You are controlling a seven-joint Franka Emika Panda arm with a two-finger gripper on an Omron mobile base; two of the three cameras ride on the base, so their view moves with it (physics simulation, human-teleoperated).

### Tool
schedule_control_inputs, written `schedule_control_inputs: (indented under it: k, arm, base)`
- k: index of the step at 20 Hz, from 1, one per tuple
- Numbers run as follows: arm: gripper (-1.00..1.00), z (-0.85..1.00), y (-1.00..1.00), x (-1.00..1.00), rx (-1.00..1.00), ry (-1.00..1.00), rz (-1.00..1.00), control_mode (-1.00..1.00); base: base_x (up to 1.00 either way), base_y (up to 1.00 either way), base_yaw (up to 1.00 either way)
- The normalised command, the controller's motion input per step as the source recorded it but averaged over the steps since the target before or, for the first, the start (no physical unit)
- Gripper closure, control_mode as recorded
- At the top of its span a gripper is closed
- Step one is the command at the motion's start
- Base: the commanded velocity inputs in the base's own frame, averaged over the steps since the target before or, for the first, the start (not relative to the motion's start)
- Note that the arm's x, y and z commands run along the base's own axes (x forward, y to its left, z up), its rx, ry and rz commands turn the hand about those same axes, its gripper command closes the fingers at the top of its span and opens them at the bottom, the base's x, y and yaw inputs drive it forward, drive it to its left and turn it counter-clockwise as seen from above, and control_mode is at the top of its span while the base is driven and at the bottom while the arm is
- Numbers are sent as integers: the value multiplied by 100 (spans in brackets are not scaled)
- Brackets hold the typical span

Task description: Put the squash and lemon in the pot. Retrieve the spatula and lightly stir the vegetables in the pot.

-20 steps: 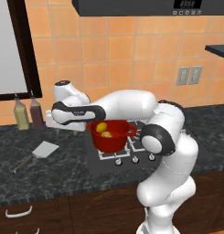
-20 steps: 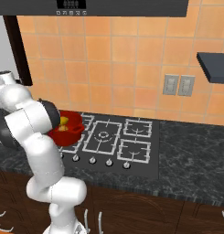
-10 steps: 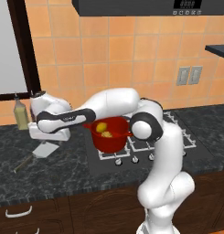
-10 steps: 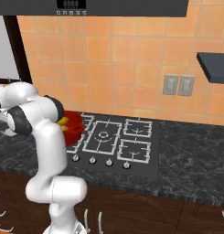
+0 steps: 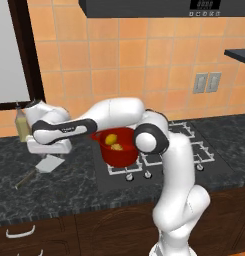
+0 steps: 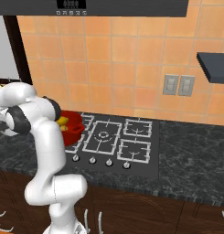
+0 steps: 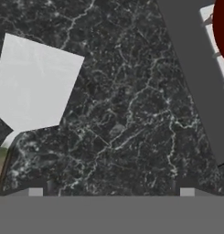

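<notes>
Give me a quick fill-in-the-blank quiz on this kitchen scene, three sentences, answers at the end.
1. The lemon and the squash lie inside the red ____.
2. The spatula lies flat on the dark ____, left of the pot.
3. The gripper hovers above the counter with its jaws ____, holding nothing.

Answers: pot; counter; open

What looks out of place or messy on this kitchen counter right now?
Nothing stands out. The lemon and squash sit inside the red pot on the stove, and the spatula lies flat on the counter left of it. No spills.
</notes>
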Motion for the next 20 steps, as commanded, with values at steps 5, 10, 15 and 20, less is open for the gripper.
schedule_control_inputs:
  k: [5, 10, 15, 20]
  arm:
    - [-100, -44, 0, -27, 12, 0, 0, -100]
    - [-100, -13, 0, -22, 15, 0, 0, -100]
    - [-100, -5, 14, 0, 0, 0, -3, -100]
    - [-100, -1, 27, 0, 0, 5, -5, -100]
  base:
    - [0, 0, 0]
    - [0, 0, 0]
    - [0, 0, 0]
    - [0, 0, 0]
